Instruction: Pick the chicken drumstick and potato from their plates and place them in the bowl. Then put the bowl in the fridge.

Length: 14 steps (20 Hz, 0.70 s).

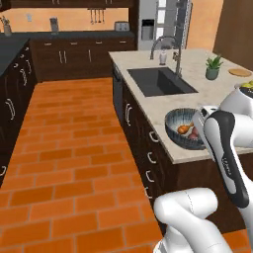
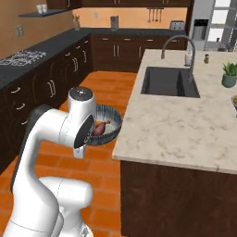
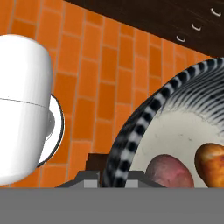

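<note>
I've got the fingers pinched on the bowl (image 2: 104, 126) rim, drumstick (image 1: 185, 129) and potato (image 3: 169, 172) inside, carrying everything fridge-ward (image 1: 158, 22) together.

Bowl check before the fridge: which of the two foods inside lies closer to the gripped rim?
The potato, the dark reddish lump, lies beside the rim in the gripper. The orange drumstick sits farther in.
</note>
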{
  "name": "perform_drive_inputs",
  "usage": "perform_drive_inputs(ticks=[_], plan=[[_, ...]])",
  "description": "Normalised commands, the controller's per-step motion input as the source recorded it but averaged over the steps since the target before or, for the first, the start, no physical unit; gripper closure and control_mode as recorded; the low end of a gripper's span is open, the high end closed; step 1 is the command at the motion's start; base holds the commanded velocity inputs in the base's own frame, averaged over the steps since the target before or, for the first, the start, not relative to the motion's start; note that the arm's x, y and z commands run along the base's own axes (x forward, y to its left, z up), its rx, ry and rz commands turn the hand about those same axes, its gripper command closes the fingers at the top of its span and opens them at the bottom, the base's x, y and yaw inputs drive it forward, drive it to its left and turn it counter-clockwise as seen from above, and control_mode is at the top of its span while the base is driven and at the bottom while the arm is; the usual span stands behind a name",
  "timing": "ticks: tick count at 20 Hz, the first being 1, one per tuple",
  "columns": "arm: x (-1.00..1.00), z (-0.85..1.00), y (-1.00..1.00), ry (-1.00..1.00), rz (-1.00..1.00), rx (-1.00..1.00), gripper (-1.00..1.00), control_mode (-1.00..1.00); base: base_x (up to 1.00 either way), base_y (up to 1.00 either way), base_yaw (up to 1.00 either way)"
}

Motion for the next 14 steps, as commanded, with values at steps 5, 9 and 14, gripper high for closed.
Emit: perform_drive_inputs(ticks=[5,9,14], plan=[[0.0,0.0,0.0,0.0,0.0,0.0,1.0,1.0,0.36,1.0,0.01],[0.0,0.0,0.0,0.0,0.0,0.0,1.0,1.0,0.89,0.96,0.0],[0.0,0.0,0.0,0.0,0.0,0.0,1.0,1.0,1.0,0.38,-0.02]])
